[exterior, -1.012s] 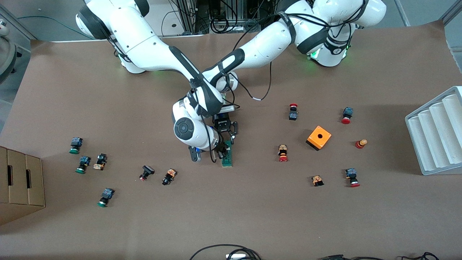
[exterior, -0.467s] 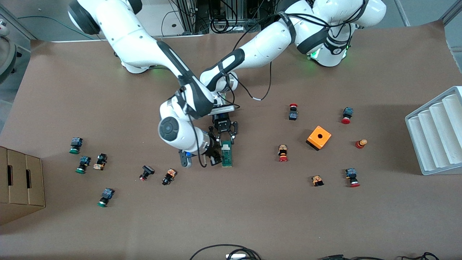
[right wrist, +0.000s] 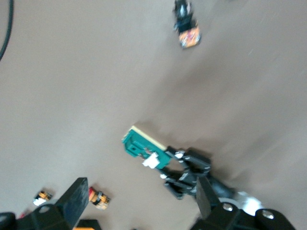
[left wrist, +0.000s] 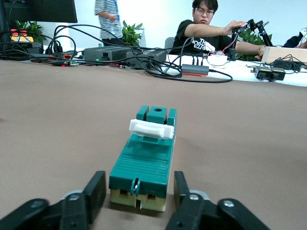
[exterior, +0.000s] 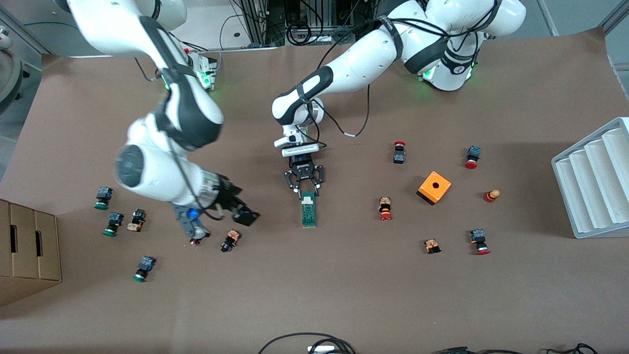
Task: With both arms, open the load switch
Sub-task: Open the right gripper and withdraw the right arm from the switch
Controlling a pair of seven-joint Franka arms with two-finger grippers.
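- Load switch [exterior: 308, 210]: flat on the brown table [exterior: 344, 295] near its middle, long axis running toward the front camera, white end piece at the end nearer the robots' bases; green body with a cream underside in the left wrist view [left wrist: 144, 160].
- Left gripper [exterior: 304, 184]: low at the switch's white-piece end, fingers [left wrist: 96, 189] parted and standing on either side of the switch's end with a sliver of table showing on each side; not clamped on the body.
- Right gripper [exterior: 238, 212]: up in the air over bare table toward the right arm's end, apart from the switch, jaws spread wide, nothing between them; black fingers [right wrist: 76, 196] frame the right wrist view, with the switch [right wrist: 144, 146] and the left gripper [right wrist: 184, 172] below.
- Small push button [exterior: 230, 240] lying just beside the spot under the right gripper, nearer the front camera.
- Orange cube [exterior: 434, 187] with a round hole, toward the left arm's end, among scattered red-capped buttons.
- Green-capped buttons [exterior: 102, 197] clustered toward the right arm's end, near a cardboard box [exterior: 27, 250].
- Grey ridged tray [exterior: 592, 182] at the table edge on the left arm's end.
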